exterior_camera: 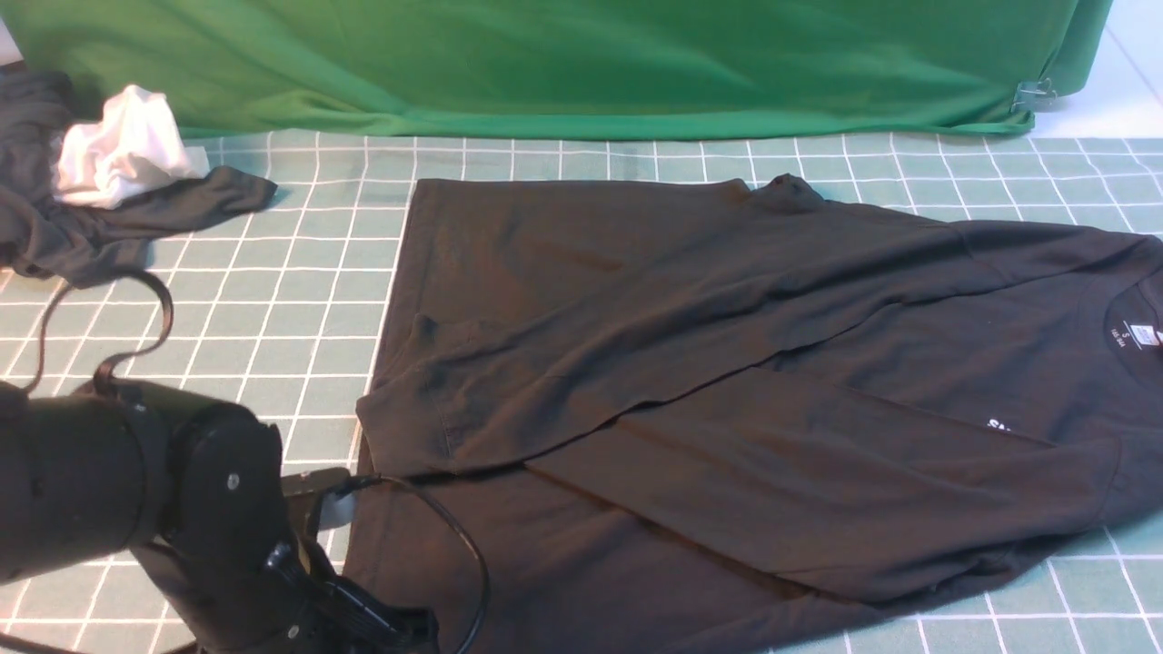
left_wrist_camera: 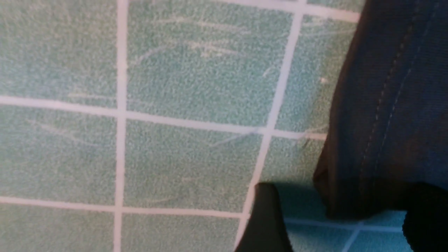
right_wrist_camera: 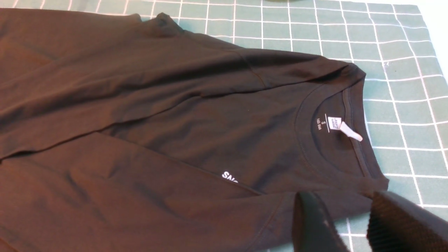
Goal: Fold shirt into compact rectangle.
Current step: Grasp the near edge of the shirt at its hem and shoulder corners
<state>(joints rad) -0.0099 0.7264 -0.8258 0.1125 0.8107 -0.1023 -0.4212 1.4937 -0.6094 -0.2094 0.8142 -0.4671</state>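
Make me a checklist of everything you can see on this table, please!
Surface: checked mat, lying flat.
Job's things: shirt spread out, sleeves folded across its body; label showing.
Clutter: dark garment with white cloth, far left.
Grippers: left gripper open at the shirt's hem; right gripper open near the collar, holding nothing.
Cables: black cable loops over the shirt's near corner.
Surroundings: green backdrop with a clip.
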